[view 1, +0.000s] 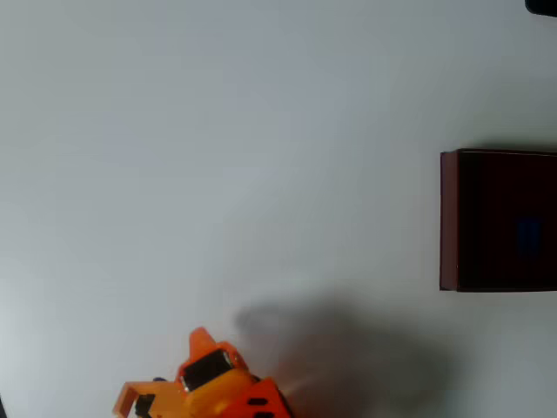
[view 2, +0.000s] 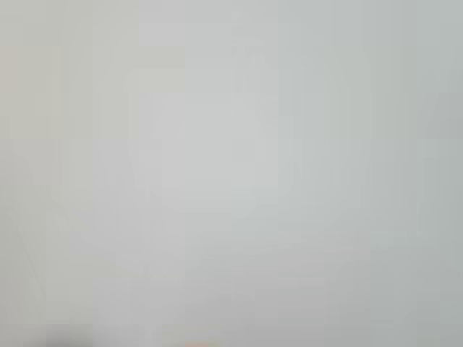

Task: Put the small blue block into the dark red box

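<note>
The dark red box (view 1: pixel 449 222) stands at the right edge of the overhead view, cut off by the frame, its inside almost black. A faint blue patch, the small blue block (view 1: pixel 529 233), lies inside it on the dark floor. My orange gripper (view 1: pixel 202 338) sits at the bottom left, far from the box and folded back near the arm's base. Its jaws are too blurred and foreshortened to read. The wrist view looks at bare pale table with nothing on it.
The white table (view 1: pixel 261 157) stretches wide between the arm and the box. The arm's soft shadow (view 1: pixel 331 348) falls to the right of the arm. A dark object (view 1: pixel 544 5) clips the top right corner.
</note>
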